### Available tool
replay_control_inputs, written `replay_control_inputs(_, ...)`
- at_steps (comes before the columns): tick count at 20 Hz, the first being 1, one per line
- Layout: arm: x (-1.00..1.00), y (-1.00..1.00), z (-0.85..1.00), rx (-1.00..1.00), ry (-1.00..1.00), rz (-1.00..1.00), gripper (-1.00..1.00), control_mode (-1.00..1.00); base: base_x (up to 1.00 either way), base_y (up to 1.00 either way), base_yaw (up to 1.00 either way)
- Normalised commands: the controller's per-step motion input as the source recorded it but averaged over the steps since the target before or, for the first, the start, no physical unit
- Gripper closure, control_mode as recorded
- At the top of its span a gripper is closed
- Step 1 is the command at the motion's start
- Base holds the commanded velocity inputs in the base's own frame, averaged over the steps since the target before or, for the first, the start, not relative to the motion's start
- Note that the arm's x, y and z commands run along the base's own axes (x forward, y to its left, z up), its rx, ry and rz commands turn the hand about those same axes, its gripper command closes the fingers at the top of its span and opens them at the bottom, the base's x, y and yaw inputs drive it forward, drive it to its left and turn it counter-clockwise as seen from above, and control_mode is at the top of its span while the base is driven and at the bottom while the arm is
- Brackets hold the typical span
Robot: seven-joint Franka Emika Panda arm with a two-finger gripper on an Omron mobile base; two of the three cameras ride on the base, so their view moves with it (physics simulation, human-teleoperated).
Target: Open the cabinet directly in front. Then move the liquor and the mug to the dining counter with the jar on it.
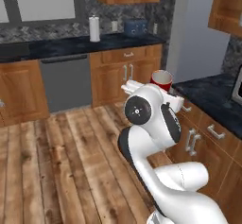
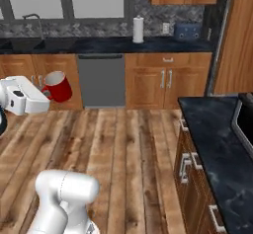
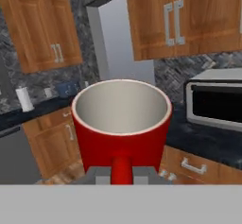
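Mug (image 3: 122,124), red with a whitish inside, hangs in the air above the wooden floor (image 1: 61,166), its handle pinched between the closed fingers of the gripper (image 3: 122,175), and its mouth tips toward the hand camera. Seen from the base, it sits at the end of the white arm (image 1: 156,124), in front of a black marbled counter (image 1: 212,100) over brown cabinet fronts. Farther back stand a paper towel roll (image 2: 138,29), a blue toaster (image 2: 187,31) and a silver toaster oven (image 3: 215,100).
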Motion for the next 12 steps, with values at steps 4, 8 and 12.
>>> replay_control_inputs(4, 0.0, 0.0, 0.0, 0.0, 0.0, 0.0, 1.0, 1.0, -0.02, 0.35, 0.84)
replay_control_inputs(8, 0.0, 0.0, 0.0, 0.0, 0.0, 0.0, 1.0, 1.0, 0.0, 0.2, 0.8)
replay_control_inputs(12, 0.0, 0.0, 0.0, 0.0, 0.0, 0.0, 1.0, 1.0, 0.02, 0.01, 0.83)
